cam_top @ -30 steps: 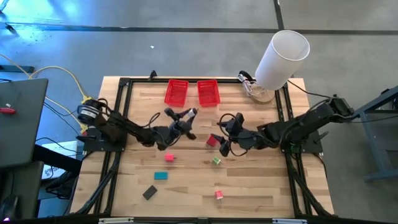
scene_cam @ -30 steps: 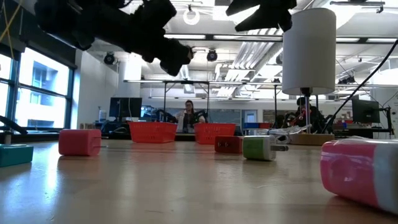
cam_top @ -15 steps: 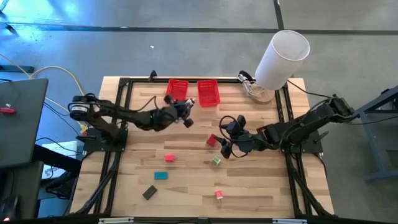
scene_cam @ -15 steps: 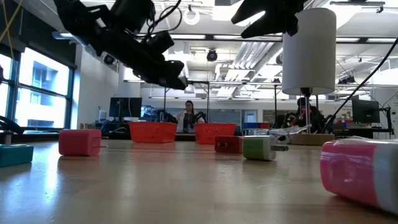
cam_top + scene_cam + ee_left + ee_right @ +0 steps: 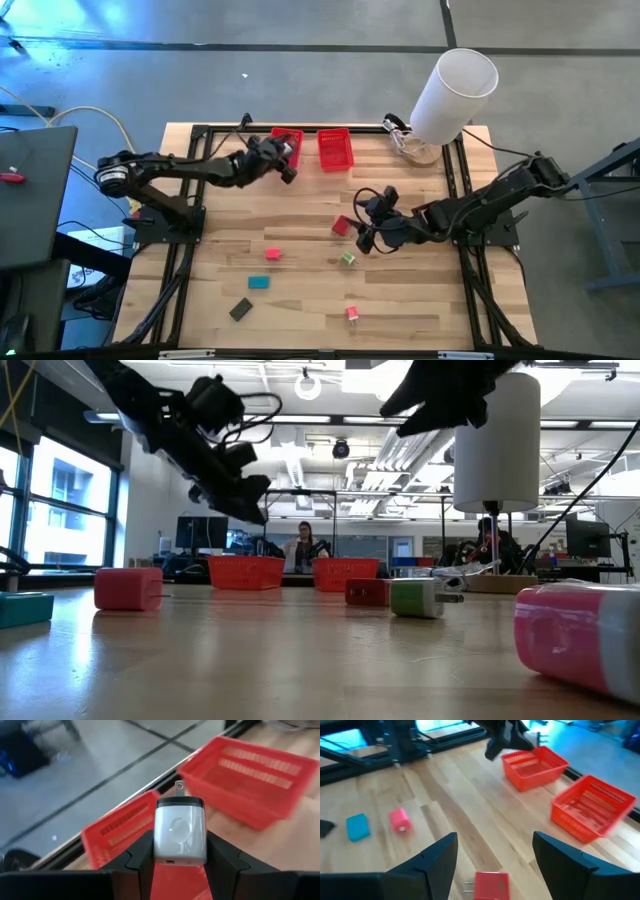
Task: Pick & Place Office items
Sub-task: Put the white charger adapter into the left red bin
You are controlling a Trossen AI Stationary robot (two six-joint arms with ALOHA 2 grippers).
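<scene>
At nine o'clock on the wooden table point(image 5: 300, 310), the left arm reaches toward twelve, and the left gripper point(image 5: 283, 163) hangs over the near edge of the left red mesh basket point(image 5: 290, 137). Its dark fingers point(image 5: 142, 857) are closed part-way on a silvery-white plug-in charger block point(image 5: 179, 832), prongs pointing away from the wrist, the basket directly beneath.

Just beside it, toward one o'clock, stands the right red mesh basket point(image 5: 335, 148). Lower down, around seven o'clock, lie a dark grey block point(image 5: 240, 309), a teal block point(image 5: 259, 283) and a pink block point(image 5: 272, 254).

Near the centre a red block with metal prongs point(image 5: 342, 225) lies on the wood, a small green block point(image 5: 348, 258) just below it and a pink-and-white piece point(image 5: 352, 314) toward six.

From three o'clock the right arm stretches inward; the right gripper point(image 5: 364, 228) hovers just beside the red block, its fingers point(image 5: 437, 857) spread wide with nothing between them. A tall white cylinder point(image 5: 455, 92) stands at one o'clock.
</scene>
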